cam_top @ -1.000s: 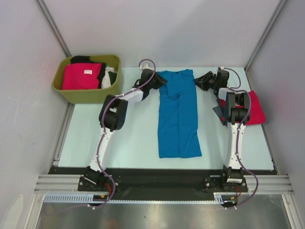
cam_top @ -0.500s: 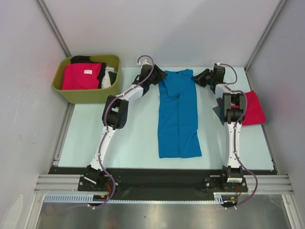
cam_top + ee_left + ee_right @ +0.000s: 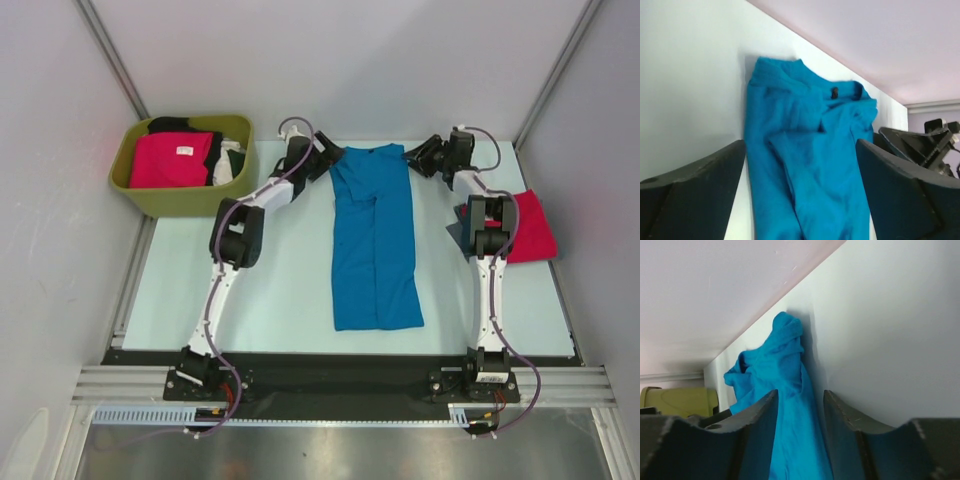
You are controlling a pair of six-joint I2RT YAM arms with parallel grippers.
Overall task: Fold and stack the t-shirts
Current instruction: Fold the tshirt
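Pale table [image 3: 270,290] carries the bright blue t-shirt [image 3: 375,240], lying in the middle as a long narrow strip with its collar at the far end. Since one second ago both arms have reached further back, so the left gripper [image 3: 330,160] and right gripper [image 3: 420,158] now flank the collar end, jaws apart and holding nothing. I judge they have just let go of the far corners.

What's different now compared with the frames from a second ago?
Both arms reached further toward the table's far edge. The left gripper and right gripper moved up beside the collar end of the blue shirt, one on each side, both open and neither holding it. The blue shirt, the red shirt and the green tub stayed put.
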